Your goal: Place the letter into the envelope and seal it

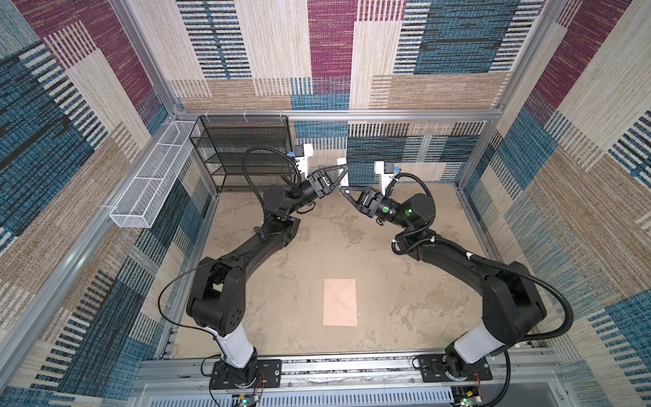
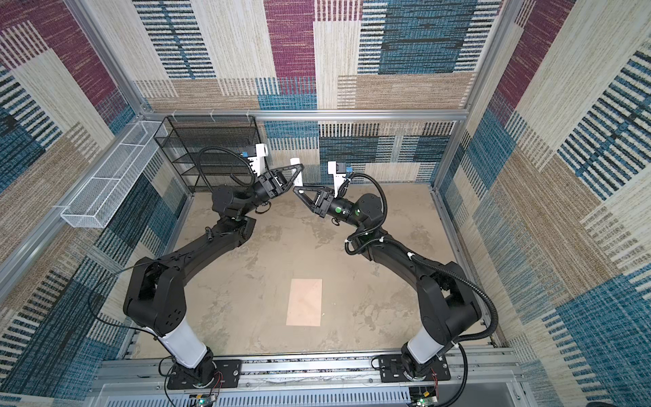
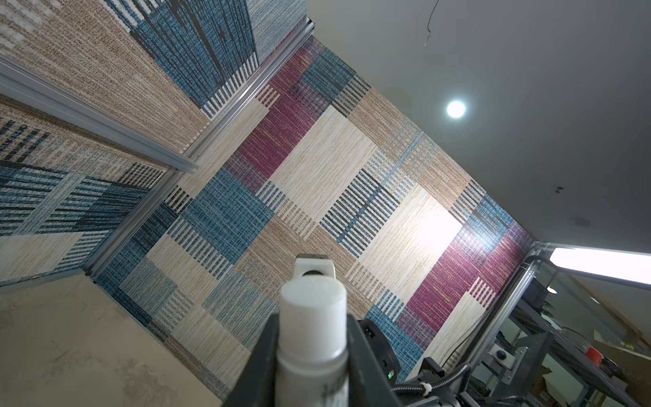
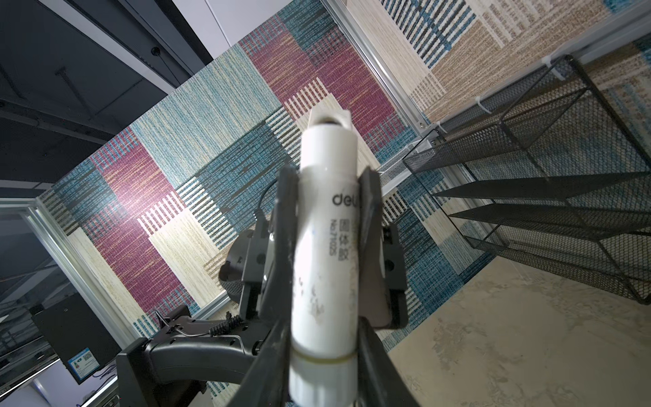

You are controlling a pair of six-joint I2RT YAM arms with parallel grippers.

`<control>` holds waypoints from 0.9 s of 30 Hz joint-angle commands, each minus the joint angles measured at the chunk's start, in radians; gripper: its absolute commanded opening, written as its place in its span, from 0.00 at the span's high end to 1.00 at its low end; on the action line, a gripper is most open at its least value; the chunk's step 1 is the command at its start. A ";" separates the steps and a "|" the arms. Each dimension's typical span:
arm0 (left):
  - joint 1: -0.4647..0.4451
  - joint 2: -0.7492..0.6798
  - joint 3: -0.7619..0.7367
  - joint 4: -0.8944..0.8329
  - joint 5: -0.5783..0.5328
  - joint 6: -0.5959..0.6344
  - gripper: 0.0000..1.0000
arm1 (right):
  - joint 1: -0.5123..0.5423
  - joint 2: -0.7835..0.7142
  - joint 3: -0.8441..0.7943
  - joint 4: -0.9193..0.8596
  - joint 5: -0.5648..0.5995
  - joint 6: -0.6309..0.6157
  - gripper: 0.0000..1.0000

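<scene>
The left gripper (image 3: pixel 312 327) and the right gripper (image 4: pixel 324 331) (two in all) are both at one white glue stick (image 4: pixel 326 246), only the left one clamping it, well apart from one envelope (image 1: pixel 340 302) flat on the table (image 1: pixel 281 282)

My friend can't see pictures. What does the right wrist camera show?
A white glue stick fills the middle, pointing away, its base between the right tool's still open fingers, and gripped nearer its cap by the left tool. Behind are a colourful patchwork wall and a black mesh shelf.
</scene>
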 commanded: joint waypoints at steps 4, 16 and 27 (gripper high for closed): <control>-0.008 -0.048 -0.025 -0.134 0.021 0.158 1.00 | 0.002 -0.050 0.042 -0.129 0.032 -0.116 0.72; -0.009 -0.036 0.006 -0.093 -0.011 0.116 1.00 | 0.002 -0.107 -0.073 -0.085 0.013 -0.083 0.51; -0.008 -0.021 0.010 -0.072 -0.007 0.091 1.00 | 0.001 -0.103 -0.081 -0.047 -0.005 -0.059 0.62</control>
